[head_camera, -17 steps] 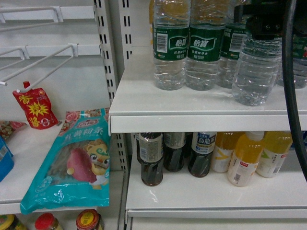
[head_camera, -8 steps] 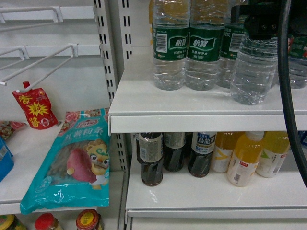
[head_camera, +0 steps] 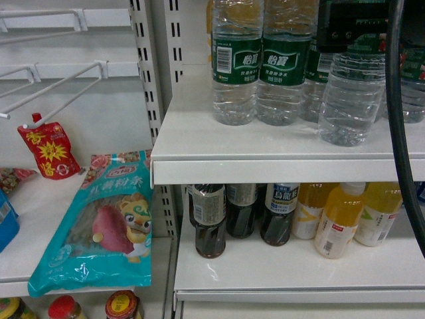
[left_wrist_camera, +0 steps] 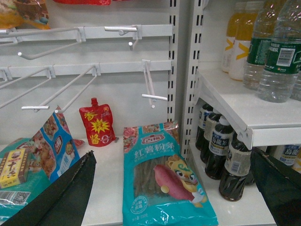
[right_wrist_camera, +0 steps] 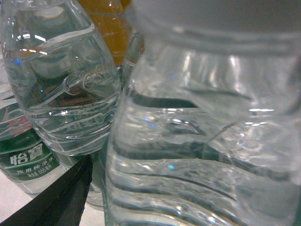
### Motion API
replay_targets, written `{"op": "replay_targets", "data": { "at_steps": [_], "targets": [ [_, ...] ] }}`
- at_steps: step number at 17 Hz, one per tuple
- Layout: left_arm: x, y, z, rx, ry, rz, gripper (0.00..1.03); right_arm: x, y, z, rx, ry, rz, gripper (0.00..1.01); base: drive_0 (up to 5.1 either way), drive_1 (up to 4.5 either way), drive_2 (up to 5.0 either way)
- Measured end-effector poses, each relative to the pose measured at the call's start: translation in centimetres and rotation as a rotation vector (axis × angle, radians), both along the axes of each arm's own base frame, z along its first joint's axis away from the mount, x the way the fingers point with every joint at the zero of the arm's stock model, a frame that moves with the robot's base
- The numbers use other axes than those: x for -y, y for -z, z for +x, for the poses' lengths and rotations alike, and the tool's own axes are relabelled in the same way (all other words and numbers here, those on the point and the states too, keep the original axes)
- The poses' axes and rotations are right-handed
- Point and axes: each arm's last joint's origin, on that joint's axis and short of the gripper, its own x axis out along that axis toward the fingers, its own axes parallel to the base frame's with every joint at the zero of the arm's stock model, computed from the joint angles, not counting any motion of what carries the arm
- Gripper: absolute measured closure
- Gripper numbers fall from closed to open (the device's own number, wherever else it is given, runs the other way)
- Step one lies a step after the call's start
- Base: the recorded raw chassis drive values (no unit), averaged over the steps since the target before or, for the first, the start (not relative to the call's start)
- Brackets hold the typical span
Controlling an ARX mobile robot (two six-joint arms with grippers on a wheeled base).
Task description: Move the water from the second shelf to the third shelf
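The water bottle (head_camera: 350, 100) is clear and ribbed and stands at the front right of the upper white shelf (head_camera: 265, 169), its base close to the shelf's front edge. My right gripper (head_camera: 352, 30) is open around its upper part and hides part of the label. In the right wrist view this water bottle (right_wrist_camera: 202, 141) fills the picture, with one black finger (right_wrist_camera: 56, 202) at the lower left. Two more green-labelled water bottles (head_camera: 236, 60) stand in a row to its left. My left gripper (left_wrist_camera: 174, 155) is open over a teal snack bag (left_wrist_camera: 160, 179), holding nothing.
Dark tea bottles (head_camera: 207, 219) and yellow juice bottles (head_camera: 339, 222) stand on the shelf below. A black cable (head_camera: 398, 133) hangs down the right side. In the left bay are white peg hooks (head_camera: 66, 83), a red pouch (head_camera: 48, 151) and jars (head_camera: 123, 306) at the bottom.
The water bottle has shifted slightly left along the shelf with my right gripper. Nothing else has moved.
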Motion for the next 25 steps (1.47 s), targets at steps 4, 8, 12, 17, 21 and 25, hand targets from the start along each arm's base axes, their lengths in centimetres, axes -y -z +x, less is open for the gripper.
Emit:
{"op": "replay_targets", "data": {
  "at_steps": [4, 8, 12, 17, 21, 25],
  "targets": [
    [0.0, 0.0, 0.0, 0.000, 0.000, 0.000, 0.05, 0.0, -0.1, -0.1, -0.010, -0.002, -0.002, 0.03, 0.0, 0.00, 0.0],
    [0.0, 0.0, 0.0, 0.000, 0.000, 0.000, 0.05, 0.8, -1.6, -3.5, -0.005, -0.012, 0.001, 0.03, 0.0, 0.00, 0.0],
    [0.0, 0.0, 0.0, 0.000, 0.000, 0.000, 0.05, 1.6, -2.4, -7.3, 0.007, -0.060, 0.032, 0.03, 0.0, 0.00, 0.0],
    [0.0, 0.0, 0.0, 0.000, 0.000, 0.000, 0.05, 2.5, -2.4, -11.1, 0.008, -0.083, 0.049, 0.03, 0.0, 0.00, 0.0],
    [0.0, 0.0, 0.0, 0.000, 0.000, 0.000, 0.05, 4.0, -1.8, -16.0, -0.010, -0.087, 0.046, 0.03, 0.0, 0.00, 0.0],
    [0.0, 0.0, 0.0, 0.000, 0.000, 0.000, 0.05, 7.2, -1.7, -21.1, 0.228, 0.076, 0.032, 0.17, 0.0, 0.00, 0.0]
  ]
}}
